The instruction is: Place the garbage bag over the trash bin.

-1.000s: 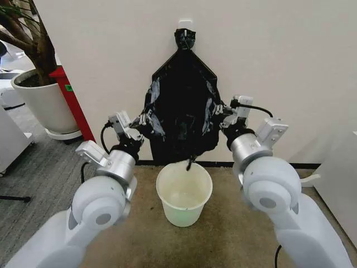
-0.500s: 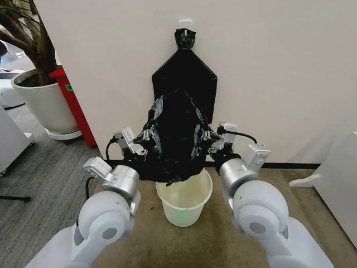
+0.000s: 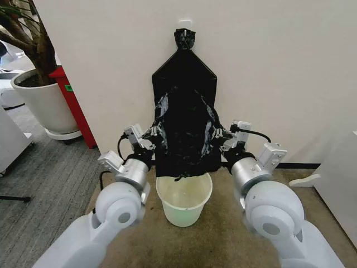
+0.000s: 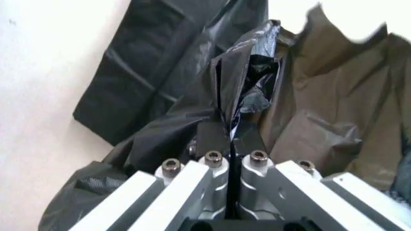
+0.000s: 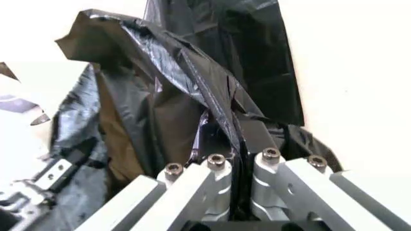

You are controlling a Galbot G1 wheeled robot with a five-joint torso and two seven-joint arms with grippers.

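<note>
White wall, brown carpet. We hold the garbage bag [image 3: 186,134] just above the trash bin [image 3: 184,199], left gripper [image 3: 149,135] and right gripper [image 3: 222,135] clamped on its side edges. Light, limp, slippery film; we'd keep gripping the rim.

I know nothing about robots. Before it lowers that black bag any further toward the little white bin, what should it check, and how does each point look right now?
1. Left gripper has hold of the garbage bag: ok, its fingers are shut on a fold of plastic.
2. Right gripper has hold too: ok, shut on the bag's other side.
3. Bag lined up above the trash bin: ok, it hangs directly over the opening in the head view.
4. Bag mouth open wide enough for the rim: cannot tell, the plastic is bunched and crinkled.
5. Bag bottom inside the bin: not ok, its lower edge hangs at about rim level.
6. Bag free of the black bundle hanging on the wall behind: cannot tell.
</note>
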